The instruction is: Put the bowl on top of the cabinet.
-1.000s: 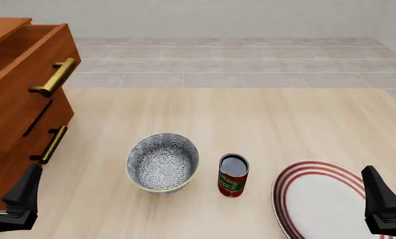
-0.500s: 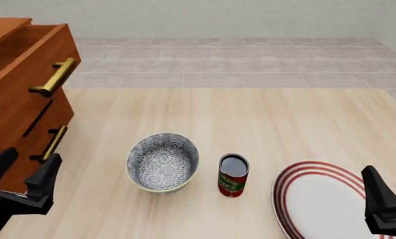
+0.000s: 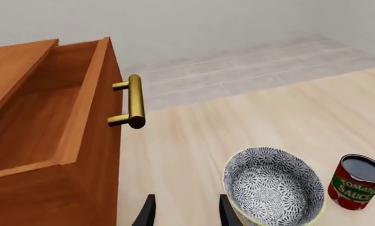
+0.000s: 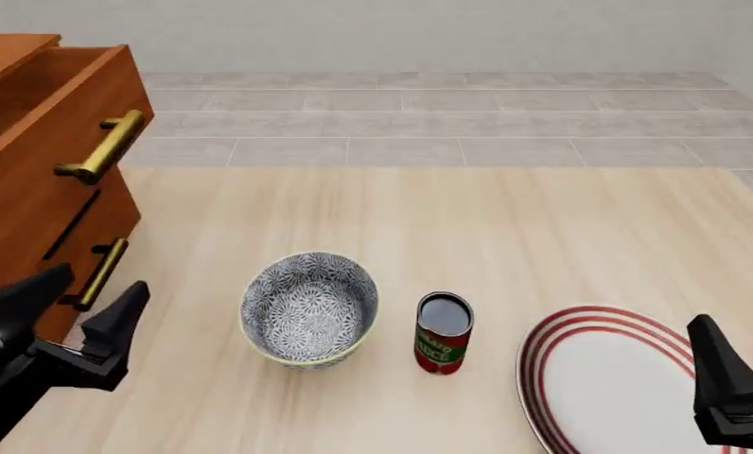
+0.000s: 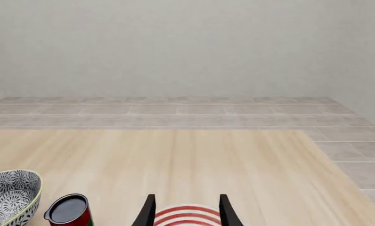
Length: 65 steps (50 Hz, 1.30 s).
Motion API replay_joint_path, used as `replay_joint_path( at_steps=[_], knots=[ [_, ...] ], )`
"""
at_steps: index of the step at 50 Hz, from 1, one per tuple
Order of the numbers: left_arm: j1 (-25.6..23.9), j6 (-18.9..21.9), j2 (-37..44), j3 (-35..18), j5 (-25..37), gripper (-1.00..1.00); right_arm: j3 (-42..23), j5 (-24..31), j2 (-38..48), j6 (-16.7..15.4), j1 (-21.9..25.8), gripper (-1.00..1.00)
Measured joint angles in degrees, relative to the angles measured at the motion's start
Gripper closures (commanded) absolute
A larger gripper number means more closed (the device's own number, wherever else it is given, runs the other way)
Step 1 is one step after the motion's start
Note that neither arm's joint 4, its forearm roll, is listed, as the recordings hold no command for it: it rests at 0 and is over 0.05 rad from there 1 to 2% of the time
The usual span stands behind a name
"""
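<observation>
The bowl (image 4: 308, 307), grey-blue floral with a pale rim, stands upright and empty on the table left of centre; it also shows in both wrist views (image 3: 274, 190) (image 5: 8, 197). The reddish-brown cabinet (image 4: 36, 180) fills the far left with its top drawer pulled out (image 3: 49, 141). My left gripper (image 4: 96, 288) hangs open in front of the cabinet, left of the bowl and apart from it, holding nothing (image 3: 184, 209). Over the plate at the front right, my right gripper (image 4: 745, 336) is open and empty (image 5: 186, 207).
A red tomato sauce can (image 4: 444, 332) stands just right of the bowl. A white plate with red rings (image 4: 604, 378) lies at the front right. Brass bar handles (image 4: 103, 147) stick out from the cabinet's drawers. Tiled floor lies beyond the table's far edge.
My left gripper has risen from the front left corner and moved forward and right, closer to the bowl. The right gripper, bowl, can and plate have not moved.
</observation>
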Motion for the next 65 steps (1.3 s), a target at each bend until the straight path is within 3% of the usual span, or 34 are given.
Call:
replay_joint_path(
  at_steps=[37, 65],
  knots=[
    [-7.26, -3.58, 17.21, -6.71, -2.89, -1.0, 0.0, 0.0, 0.0, 0.0, 0.01, -1.0],
    [-9.94, -3.46, 26.22, -11.13, -3.53, -1.0, 0.0, 0.0, 0.0, 0.0, 0.0, -1.0]
  ],
)
